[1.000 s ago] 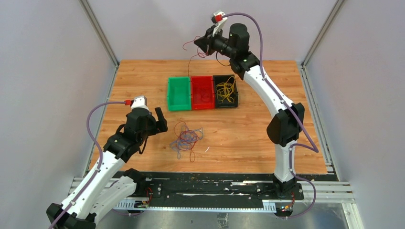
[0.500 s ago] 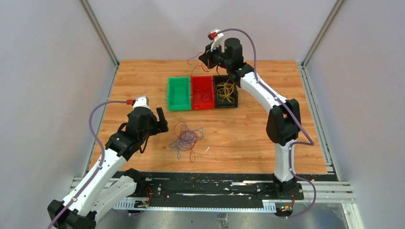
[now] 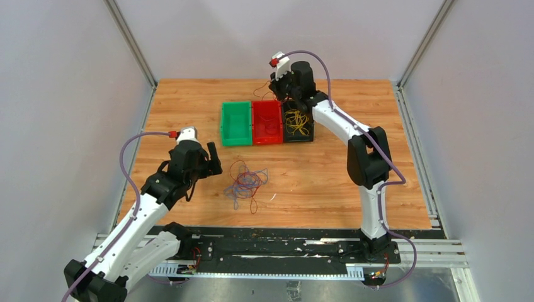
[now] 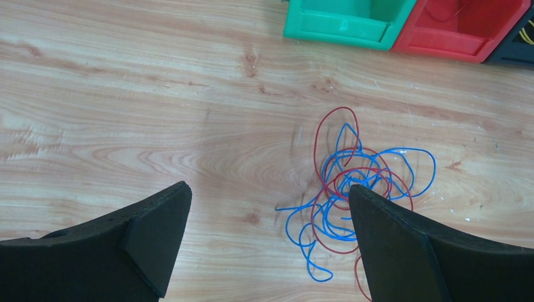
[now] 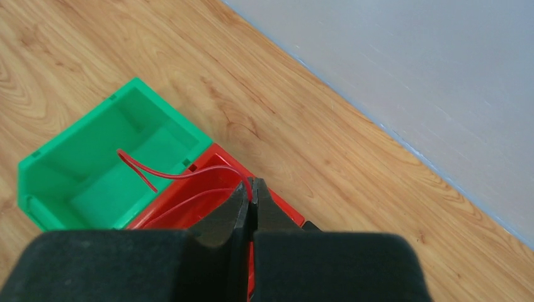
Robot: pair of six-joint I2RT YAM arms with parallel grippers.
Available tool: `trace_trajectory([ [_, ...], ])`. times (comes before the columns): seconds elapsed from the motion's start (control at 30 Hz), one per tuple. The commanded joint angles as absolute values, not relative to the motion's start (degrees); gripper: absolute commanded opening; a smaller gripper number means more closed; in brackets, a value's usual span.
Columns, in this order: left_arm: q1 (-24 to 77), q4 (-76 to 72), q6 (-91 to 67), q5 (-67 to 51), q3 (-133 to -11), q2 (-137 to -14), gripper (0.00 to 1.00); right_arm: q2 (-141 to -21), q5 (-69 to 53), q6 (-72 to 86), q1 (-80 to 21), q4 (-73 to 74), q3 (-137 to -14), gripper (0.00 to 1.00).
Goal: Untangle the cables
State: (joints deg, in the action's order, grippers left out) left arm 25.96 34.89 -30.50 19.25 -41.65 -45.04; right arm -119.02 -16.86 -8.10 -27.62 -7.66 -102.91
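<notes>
My left hand (image 4: 267,194) hangs low over the table (image 3: 327,176) with its two fingers wide apart and nothing between them. Through its wrist camera I see the tangle of red and blue cables (image 4: 345,179) lying loose on the wood. The tangle sits ahead of the right finger and partly behind it, while the left finger is well apart from any wire. From above, this tangle lies near the middle of the table, just to the right of the left hand and nearer to me than the bins. Three small bins stand side by side and touching, toward the far edge: a green bin (image 3: 235,123), a red bin (image 3: 267,140) and a black bin (image 3: 297,138). The black bin holds a heap of yellow cables (image 3: 296,121), and a few thin red wires show inside the red bin. My right hand (image 5: 252,189) is raised over the far end of the red bin, fingers pressed together and clamped on a red cable (image 5: 170,175). From the fingertips that cable arcs out over the green bin, where its end bends back down.
</notes>
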Motion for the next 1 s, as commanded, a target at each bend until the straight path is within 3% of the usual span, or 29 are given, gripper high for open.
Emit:
trace_trajectory([
  [0.0,26.1,35.43,-30.3,20.82,-41.84,-45.9,1.0,-121.82,-14.47,-12.51,-28.51,-6.36,-103.02,0.0],
  [0.53,26.1,35.42,-30.31,21.36,-41.66,-46.14,1.0,-130.35,-13.37,-9.37,-31.61,-5.12,-106.58,0.0],
  [0.97,26.1,35.28,-30.32,20.91,-41.31,-46.22,1.0,-127.94,-8.85,-15.11,-31.99,-4.22,-102.11,0.0],
])
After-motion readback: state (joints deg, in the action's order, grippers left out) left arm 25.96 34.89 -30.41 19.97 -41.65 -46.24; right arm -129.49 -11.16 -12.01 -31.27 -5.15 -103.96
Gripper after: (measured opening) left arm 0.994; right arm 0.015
